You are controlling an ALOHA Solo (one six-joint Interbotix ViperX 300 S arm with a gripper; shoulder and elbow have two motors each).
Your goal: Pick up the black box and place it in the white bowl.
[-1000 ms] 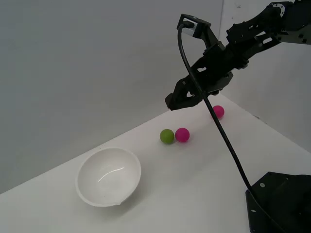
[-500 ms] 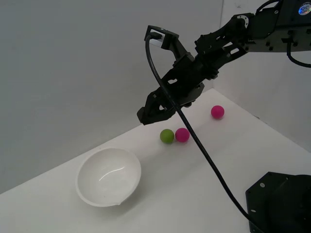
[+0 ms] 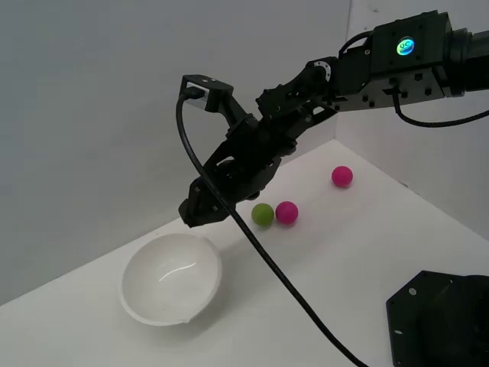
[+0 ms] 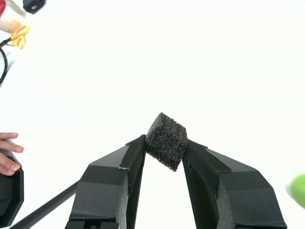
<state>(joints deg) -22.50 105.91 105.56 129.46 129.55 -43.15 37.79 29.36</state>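
In the wrist view the black box (image 4: 166,141), a small rough matte cube, is pinched between my two fingers (image 4: 129,160). My gripper (image 4: 162,149) is shut on it. In the exterior view my gripper (image 3: 192,215) hangs in the air just above the far right rim of the white bowl (image 3: 171,279), which sits open side up on the white table; the box itself cannot be made out there against the black fingers. The bowl looks empty.
A green ball (image 3: 263,215) and a pink ball (image 3: 286,212) lie touching behind the bowl, a second pink ball (image 3: 342,177) farther right. A black base (image 3: 435,321) stands at the lower right. A cable (image 3: 267,264) hangs from the arm. The green ball's edge (image 4: 298,190) also shows in the wrist view.
The arm has swung toward the exterior view's left and lower, from above the balls to just over the bowl's rim, with the gripper still shut.
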